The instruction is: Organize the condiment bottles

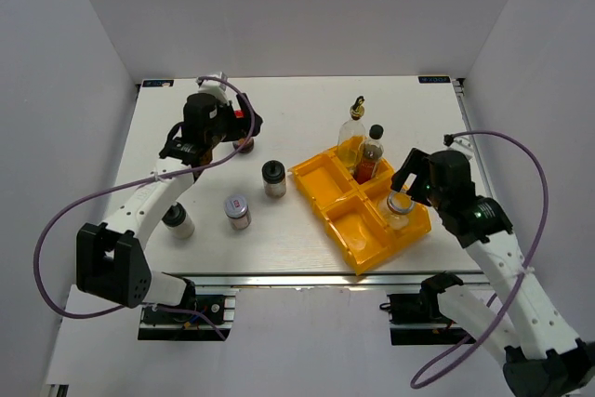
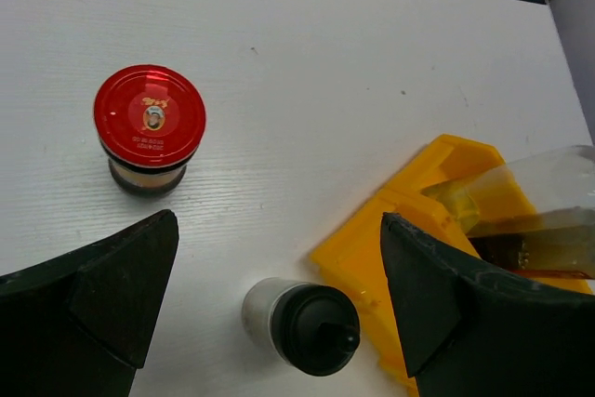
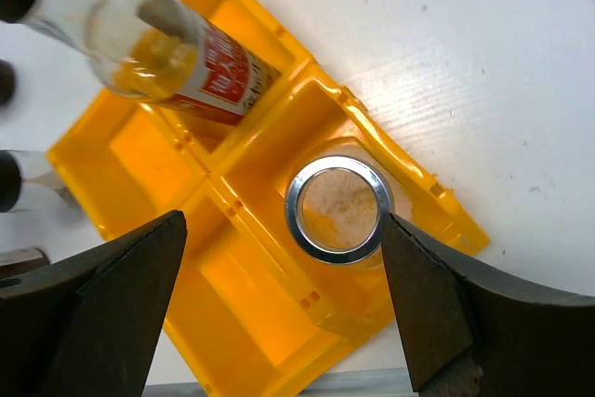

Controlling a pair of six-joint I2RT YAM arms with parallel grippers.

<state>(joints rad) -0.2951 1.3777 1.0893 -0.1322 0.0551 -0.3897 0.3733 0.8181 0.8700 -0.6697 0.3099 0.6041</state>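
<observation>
Left fingers (image 2: 112,295), right fingers (image 3: 456,313) both wide apart, sauce bottle (image 3: 221,76), red label illegible

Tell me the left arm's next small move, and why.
Probably slide the left gripper sideways over the red-lidded jar. Its jaws are open and empty, but the jar stands on the table off to one side of the gap, outside the yellow tray.
</observation>
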